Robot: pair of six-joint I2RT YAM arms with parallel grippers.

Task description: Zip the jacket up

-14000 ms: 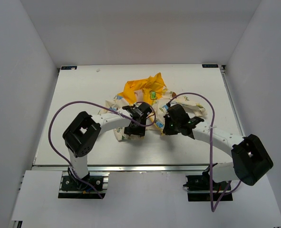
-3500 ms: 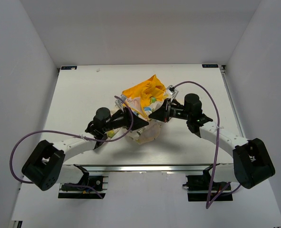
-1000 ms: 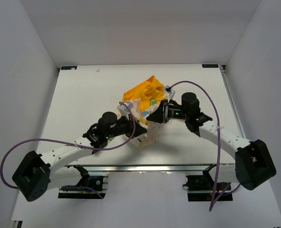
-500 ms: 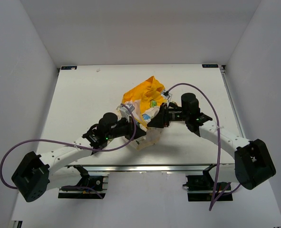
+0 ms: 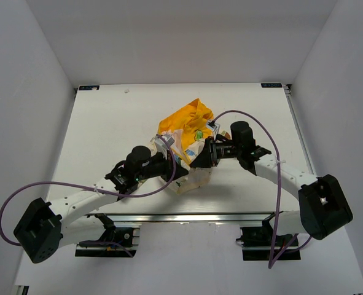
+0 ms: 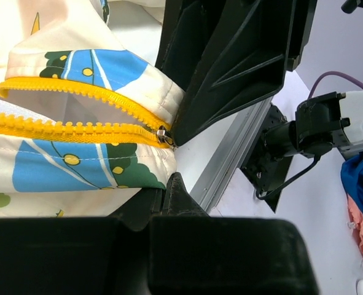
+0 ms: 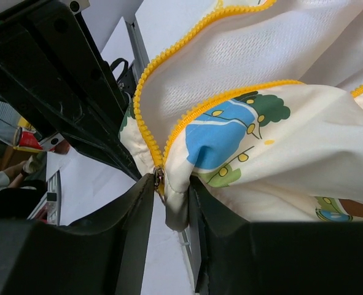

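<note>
Top external: the jacket (image 5: 190, 142) lies bunched in the middle of the table (image 5: 107, 123), about midway between the left and right edges and clear of all four.
Hood: the yellow hood (image 5: 184, 120) is at the jacket's far end. The cream printed body crumples toward the near edge.
Left arm: it reaches in from the near left corner. The left gripper (image 5: 180, 173) is at the near-left side of the jacket.
Right arm: it reaches in from the near right corner. The right gripper (image 5: 198, 161) is at the near-right side, just beside the left one.
Left gripper: in the left wrist view it is clenched (image 6: 173, 158) on the cream hem, right at the bottom end of the zipper (image 6: 58, 126).
Zipper: two yellow rows of teeth run apart over most of their visible length. They meet only at the slider (image 6: 164, 135), which sits at the hem close to the left fingertips.
Right gripper: in the right wrist view it (image 7: 172, 209) grasps a fold of the hem. One of its fingers (image 7: 129, 227) presses against each side of the fold.
Slider, right wrist view: the slider (image 7: 158, 178) sits just above that fold, where the zipper (image 7: 230, 98) rows join.
Lining: white mesh shows between the parted rows.
Cables: a purple cable (image 5: 58, 184) loops beside the left arm and another (image 5: 273, 153) arcs over the right arm.
</note>
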